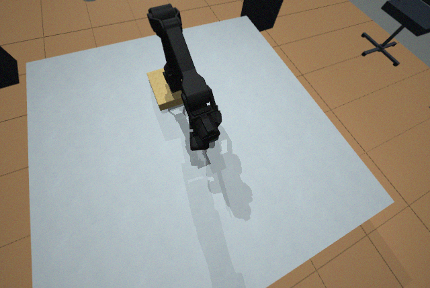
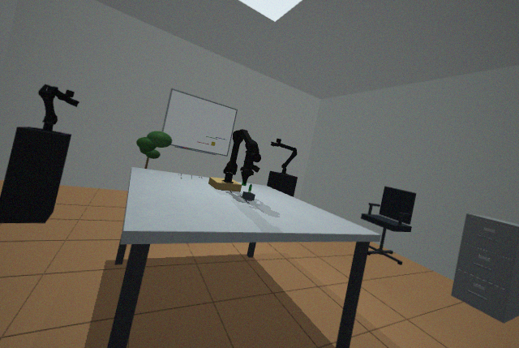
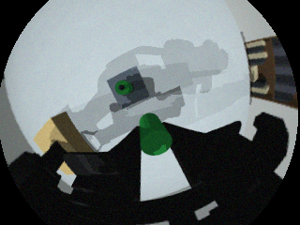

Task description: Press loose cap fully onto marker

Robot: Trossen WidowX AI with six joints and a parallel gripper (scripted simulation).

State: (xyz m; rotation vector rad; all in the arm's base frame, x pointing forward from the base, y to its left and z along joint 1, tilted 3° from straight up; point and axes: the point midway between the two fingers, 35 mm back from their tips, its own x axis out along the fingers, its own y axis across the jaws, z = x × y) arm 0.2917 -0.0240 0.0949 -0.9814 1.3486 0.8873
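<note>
We have the green cap (image 3: 154, 135) clamped in the jaws, which are closed down partway around it, and the cap points down toward the surface (image 1: 104, 174). In the wrist view the marker (image 3: 123, 88) stands upright in its grey holder block (image 3: 130, 89), just beyond the cap's tip and a little to the left, and the two are apart. From the side, the arm (image 2: 245, 157) hangs over the marker (image 2: 250, 187) and block (image 2: 248, 195), right of the tan base plate (image 2: 225, 183). From above, the arm (image 1: 183, 80) hides them.
</note>
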